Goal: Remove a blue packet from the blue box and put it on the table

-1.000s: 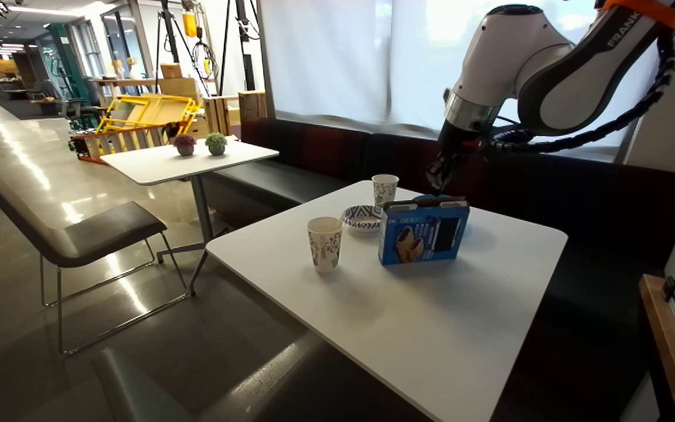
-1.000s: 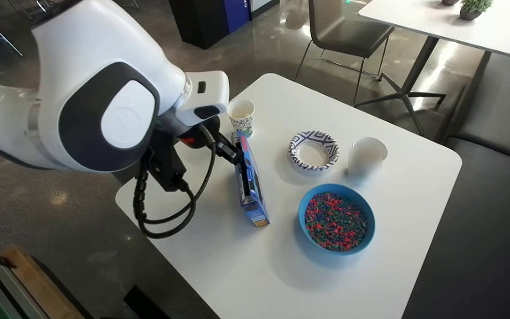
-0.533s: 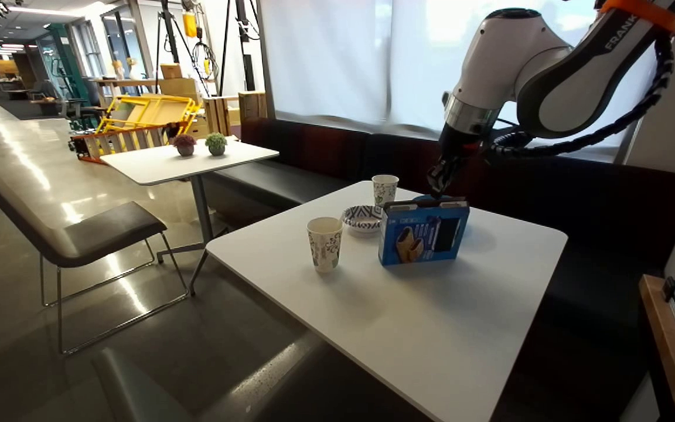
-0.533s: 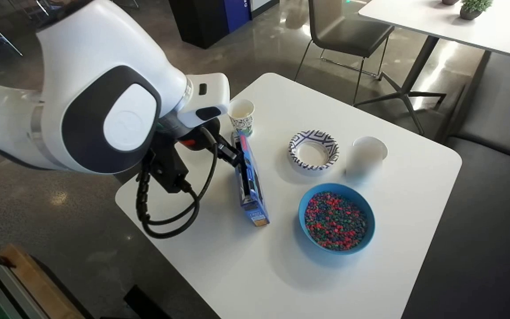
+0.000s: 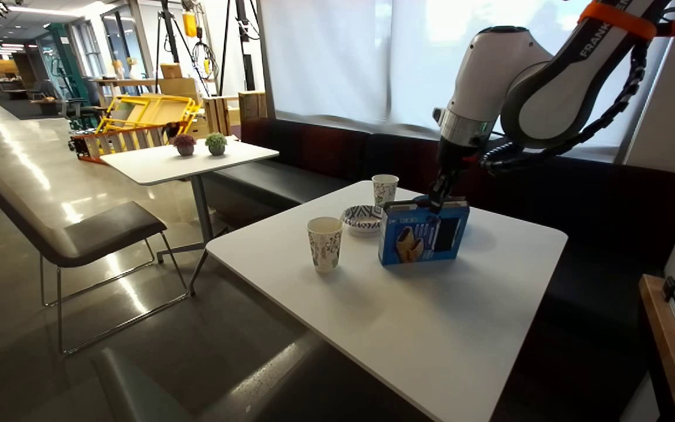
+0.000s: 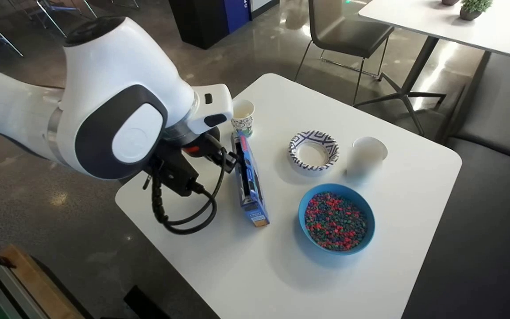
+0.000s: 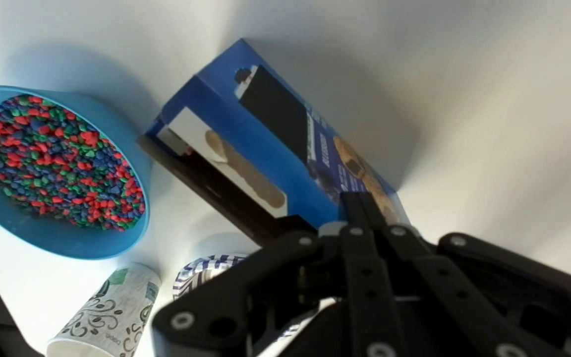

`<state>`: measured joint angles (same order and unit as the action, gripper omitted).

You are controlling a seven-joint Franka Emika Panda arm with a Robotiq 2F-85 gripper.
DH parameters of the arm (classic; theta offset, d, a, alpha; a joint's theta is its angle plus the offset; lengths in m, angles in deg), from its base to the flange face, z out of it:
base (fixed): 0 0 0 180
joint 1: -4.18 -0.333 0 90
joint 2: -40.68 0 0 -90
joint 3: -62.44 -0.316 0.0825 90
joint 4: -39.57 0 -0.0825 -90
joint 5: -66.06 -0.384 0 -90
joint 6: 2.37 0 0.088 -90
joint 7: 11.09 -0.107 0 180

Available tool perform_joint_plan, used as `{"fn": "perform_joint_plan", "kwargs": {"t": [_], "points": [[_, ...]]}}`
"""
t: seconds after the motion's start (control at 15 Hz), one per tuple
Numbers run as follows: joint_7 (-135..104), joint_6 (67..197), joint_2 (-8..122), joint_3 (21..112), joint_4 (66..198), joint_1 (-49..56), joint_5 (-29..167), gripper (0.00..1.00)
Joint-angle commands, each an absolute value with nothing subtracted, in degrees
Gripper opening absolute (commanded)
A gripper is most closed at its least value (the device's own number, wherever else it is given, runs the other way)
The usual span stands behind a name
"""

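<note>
The blue box (image 5: 422,243) is a printed blue carton with an open, slot-like top. It stands upright on the white table (image 5: 431,328) and also shows in an exterior view (image 6: 256,213) and the wrist view (image 7: 295,181). Its inside looks mostly dark. I cannot make out a separate blue packet; it is hidden or out of view. My gripper (image 5: 435,202) is by the box's top edge, on the side of a printed face. In the wrist view its fingertips (image 7: 357,194) are together with nothing visible between them. I cannot tell whether they touch the box.
A patterned paper bowl (image 6: 326,137) and a blue bowl (image 6: 303,217) of coloured pebbles sit beyond the box. A paper cup (image 5: 325,249) stands near one box end. Another cup (image 5: 384,189) stands behind the paper bowl. A dark bench (image 5: 290,181) borders the table.
My gripper has come down and across the box's top edge to the side of its printed face. The box, cups and bowls have not moved.
</note>
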<state>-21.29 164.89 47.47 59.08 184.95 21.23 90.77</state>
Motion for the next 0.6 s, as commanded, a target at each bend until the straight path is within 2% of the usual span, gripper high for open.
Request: {"fn": "perform_joint_plan", "kwargs": {"t": [0.0,0.53], "points": [[-13.5,163.45,47.96,63.01,183.68,16.21,83.38,0.0],[-11.71,161.47,48.01,68.88,180.57,11.9,85.13,0.0]]}}
